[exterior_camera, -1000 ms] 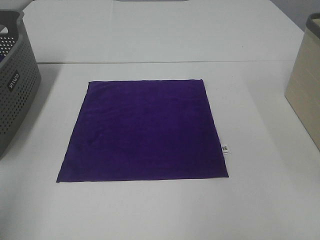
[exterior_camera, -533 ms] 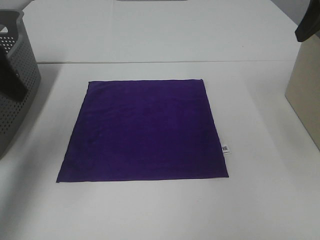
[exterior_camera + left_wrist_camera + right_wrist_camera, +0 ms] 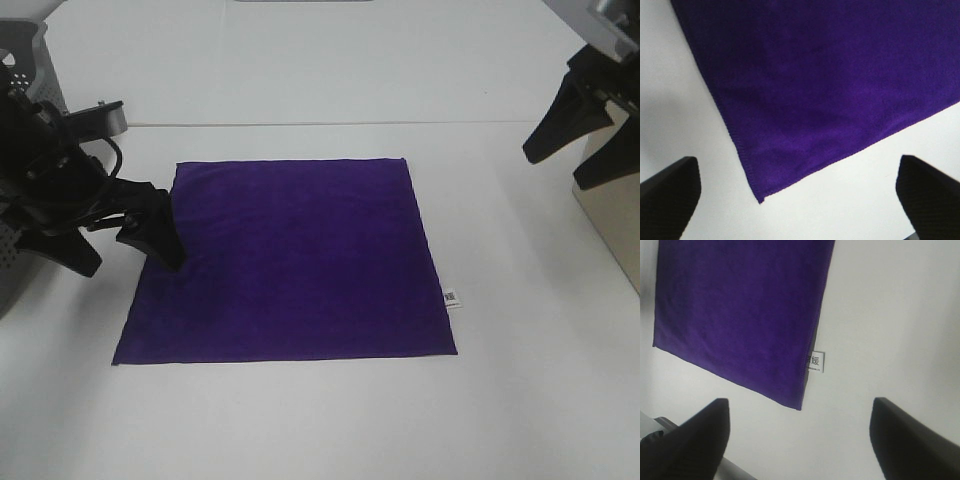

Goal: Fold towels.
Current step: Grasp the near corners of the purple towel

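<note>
**foldfan:** Where are you in the fold? Grabbed anything yet?

**rigpilot:** Nope, nothing pinched. My left gripper (image 3: 130, 266) is spread wide and hangs at the left edge of the towel (image 3: 300, 260). On the left wrist cam, one corner of the cloth sits between the two fingers (image 3: 925, 195). I can't tell from the high cam whether a fingertip is touching the fabric. My right gripper (image 3: 557, 168) is spread too, well off to the right by the beige bin (image 3: 610, 230) and nowhere near the cloth. I'd call this the approach before the first fold.

**foldfan:** And the towel itself?

**rigpilot:** It's flat and fully open in the middle of the white worktop (image 3: 300, 420). It's a deep purple square, thin, with a soft-looking nap, a stitched hem and hardly a wrinkle. A small white label (image 3: 451, 297) pokes out of the right edge near the front corner. There's a grey perforated basket (image 3: 12, 270) off to the left.

**foldfan:** Next move?

**rigpilot:** My guess is I bring the right gripper over to a corner on its own side. Then I drop both low enough to nip the hem and carry the two corners across together. It's thin cloth on a smooth top, so a finger has to get under the edge or I'll just bunch it up.
</note>
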